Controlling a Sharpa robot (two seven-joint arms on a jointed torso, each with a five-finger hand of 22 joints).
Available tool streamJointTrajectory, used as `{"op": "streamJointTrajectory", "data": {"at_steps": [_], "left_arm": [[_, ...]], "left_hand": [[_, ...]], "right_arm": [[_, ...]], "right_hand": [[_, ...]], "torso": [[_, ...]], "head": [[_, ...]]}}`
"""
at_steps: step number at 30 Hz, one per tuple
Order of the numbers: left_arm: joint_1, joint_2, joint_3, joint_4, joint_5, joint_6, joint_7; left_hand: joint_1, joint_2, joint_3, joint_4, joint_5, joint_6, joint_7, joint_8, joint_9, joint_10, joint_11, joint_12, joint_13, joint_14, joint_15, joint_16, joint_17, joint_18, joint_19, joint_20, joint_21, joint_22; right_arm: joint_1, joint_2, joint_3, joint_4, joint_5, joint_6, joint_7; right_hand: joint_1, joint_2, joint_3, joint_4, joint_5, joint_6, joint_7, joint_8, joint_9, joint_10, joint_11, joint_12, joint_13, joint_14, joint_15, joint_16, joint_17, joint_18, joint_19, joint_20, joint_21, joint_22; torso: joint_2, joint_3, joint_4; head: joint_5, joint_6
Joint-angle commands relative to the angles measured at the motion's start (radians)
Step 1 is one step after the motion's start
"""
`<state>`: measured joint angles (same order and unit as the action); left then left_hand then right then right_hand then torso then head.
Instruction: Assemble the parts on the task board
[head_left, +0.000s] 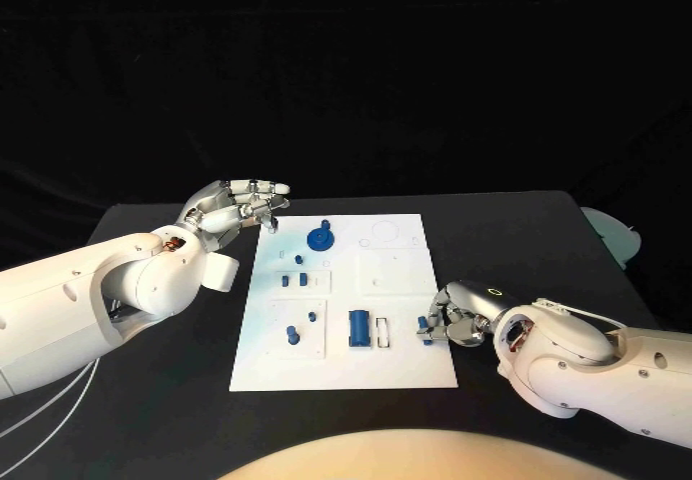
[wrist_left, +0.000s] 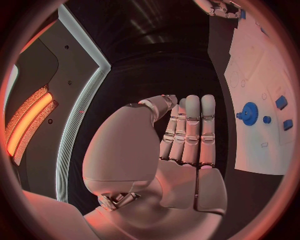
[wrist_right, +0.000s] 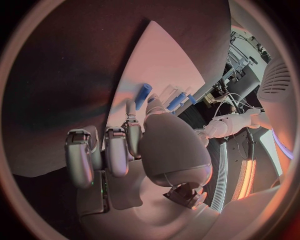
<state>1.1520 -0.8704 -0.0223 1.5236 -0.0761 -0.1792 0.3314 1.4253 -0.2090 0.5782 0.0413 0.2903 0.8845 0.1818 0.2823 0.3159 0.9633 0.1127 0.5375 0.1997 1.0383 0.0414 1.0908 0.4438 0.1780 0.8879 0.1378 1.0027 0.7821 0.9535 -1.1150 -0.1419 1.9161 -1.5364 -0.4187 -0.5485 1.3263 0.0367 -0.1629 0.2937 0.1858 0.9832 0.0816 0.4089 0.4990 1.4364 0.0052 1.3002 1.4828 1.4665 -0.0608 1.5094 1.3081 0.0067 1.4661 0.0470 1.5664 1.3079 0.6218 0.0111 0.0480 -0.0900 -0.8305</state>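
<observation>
The right robot hand (head_left: 459, 318) pinches a small blue part (head_left: 427, 326) at the near right edge of the task board (head_left: 404, 372), just beside the upright blue block (head_left: 358, 328), while the left robot hand (head_left: 238, 207), fingers together and empty, hovers farther off.

The left hand (head_left: 238, 208) hangs over the board's (head_left: 404, 300) far left corner, just beside the blue gear (head_left: 322, 238), blocking that way in. The right hand (head_left: 454, 318) sits at the board's right edge, near the blue cylinder (head_left: 358, 328). Between the two hands the board's middle and far right lie open. Bare black table (head_left: 505, 240) runs beyond the far edge.
</observation>
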Motion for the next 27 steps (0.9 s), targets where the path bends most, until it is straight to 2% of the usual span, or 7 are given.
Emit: {"op": "streamJointTrajectory", "data": {"at_steps": [1,6,10,11,16,24,27], "left_arm": [[0.000,0.000,0.001,0.003,0.004,0.016,0.005],[0.000,-0.001,0.001,0.003,0.004,0.016,0.005],[0.000,-0.001,0.001,0.004,0.004,0.016,0.005],[0.000,-0.001,0.001,0.004,0.004,0.016,0.006],[0.000,-0.002,0.001,0.004,0.004,0.015,0.006],[0.000,-0.004,0.001,0.004,0.004,0.014,0.005],[0.000,-0.004,0.001,0.004,0.004,0.014,0.005]], "left_hand": [[-0.006,0.006,-0.001,0.001,0.004,-0.001,0.004,-0.004,-0.001,-0.005,0.002,0.006,0.002,-0.003,0.000,-0.006,-0.002,0.007,-0.007,-0.002,0.001,0.001],[-0.006,0.006,-0.001,0.001,0.004,-0.001,0.004,-0.004,-0.001,-0.005,0.002,0.006,0.002,-0.003,0.000,-0.006,-0.002,0.007,-0.007,-0.002,0.001,0.001],[-0.006,0.006,-0.001,0.001,0.004,-0.001,0.004,-0.004,-0.001,-0.005,0.002,0.006,0.002,-0.003,0.000,-0.006,-0.002,0.007,-0.007,-0.002,0.001,0.001],[-0.006,0.006,-0.001,0.001,0.004,-0.001,0.004,-0.004,-0.001,-0.005,0.002,0.006,0.002,-0.003,0.000,-0.006,-0.002,0.007,-0.007,-0.002,0.001,0.001],[-0.006,0.006,-0.001,0.001,0.004,-0.001,0.004,-0.004,-0.001,-0.005,0.002,0.006,0.002,-0.003,0.000,-0.006,-0.002,0.007,-0.007,-0.002,0.001,0.001],[-0.007,0.007,0.000,0.000,0.005,-0.002,0.004,-0.004,-0.001,-0.008,0.002,0.008,0.002,-0.004,0.001,-0.005,-0.003,0.007,-0.007,-0.002,0.000,0.001],[-0.007,0.007,0.000,0.000,0.005,-0.002,0.004,-0.004,-0.001,-0.008,0.002,0.008,0.002,-0.004,0.001,-0.005,-0.003,0.007,-0.007,-0.002,0.000,0.001]], "right_arm": [[-0.004,0.007,0.000,-0.008,-0.021,0.037,-0.018],[-0.009,0.021,0.000,-0.017,-0.041,0.066,-0.023],[-0.013,0.036,-0.001,-0.027,-0.072,0.095,-0.031],[-0.014,0.040,-0.001,-0.031,-0.082,0.100,-0.034],[-0.020,0.058,-0.001,-0.039,-0.130,0.114,-0.049],[-0.022,0.065,-0.001,-0.035,-0.155,0.106,-0.066],[-0.022,0.063,-0.001,-0.028,-0.157,0.084,-0.070]], "right_hand": [[-0.008,0.004,-0.005,-0.001,0.004,0.008,-0.003,-0.003,-0.001,0.004,-0.002,-0.006,-0.103,0.074,0.000,0.004,0.098,-0.007,0.105,0.003,0.004,0.263],[0.035,-0.003,-0.005,-0.007,0.001,0.018,-0.010,-0.004,-0.002,0.004,-0.008,-0.007,-0.103,0.074,-0.005,0.004,0.100,-0.007,0.105,-0.001,0.004,0.263],[0.102,-0.006,0.009,-0.018,-0.011,0.023,-0.014,-0.008,-0.003,0.004,-0.013,-0.009,-0.104,0.074,-0.009,0.004,0.100,-0.007,0.105,-0.006,0.004,0.263],[0.145,-0.005,0.024,-0.028,-0.038,0.024,-0.017,-0.011,-0.005,0.003,-0.015,-0.011,-0.104,0.074,-0.012,0.004,0.101,-0.007,0.105,-0.008,0.004,0.263],[0.273,0.008,0.096,-0.064,-0.056,0.033,-0.023,-0.021,-0.011,-0.001,-0.022,-0.016,-0.105,0.074,-0.018,0.004,0.104,-0.007,0.105,-0.014,0.004,0.263],[0.294,-0.021,0.157,-0.046,-0.013,0.043,-0.022,-0.030,-0.017,-0.001,-0.020,-0.018,-0.105,0.075,-0.016,0.006,0.109,-0.007,0.105,-0.014,0.004,0.263],[0.288,-0.038,0.197,-0.025,0.026,0.043,-0.022,-0.031,-0.015,0.001,-0.021,-0.017,-0.104,0.075,-0.017,0.006,0.110,-0.007,0.105,-0.015,0.004,0.263]], "torso": [[0.000,-0.0005,0.0000],[-0.001,-0.0003,-0.0013],[-0.001,-0.0003,-0.0006],[-0.001,-0.0002,-0.0005],[-0.001,-0.0003,-0.0001],[0.000,-0.0005,-0.0015],[-0.001,-0.0001,-0.0016]], "head": [[0.001,-0.002],[0.004,-0.001],[0.004,-0.002],[0.004,-0.003],[0.004,-0.003],[0.005,-0.001],[0.005,-0.001]]}}
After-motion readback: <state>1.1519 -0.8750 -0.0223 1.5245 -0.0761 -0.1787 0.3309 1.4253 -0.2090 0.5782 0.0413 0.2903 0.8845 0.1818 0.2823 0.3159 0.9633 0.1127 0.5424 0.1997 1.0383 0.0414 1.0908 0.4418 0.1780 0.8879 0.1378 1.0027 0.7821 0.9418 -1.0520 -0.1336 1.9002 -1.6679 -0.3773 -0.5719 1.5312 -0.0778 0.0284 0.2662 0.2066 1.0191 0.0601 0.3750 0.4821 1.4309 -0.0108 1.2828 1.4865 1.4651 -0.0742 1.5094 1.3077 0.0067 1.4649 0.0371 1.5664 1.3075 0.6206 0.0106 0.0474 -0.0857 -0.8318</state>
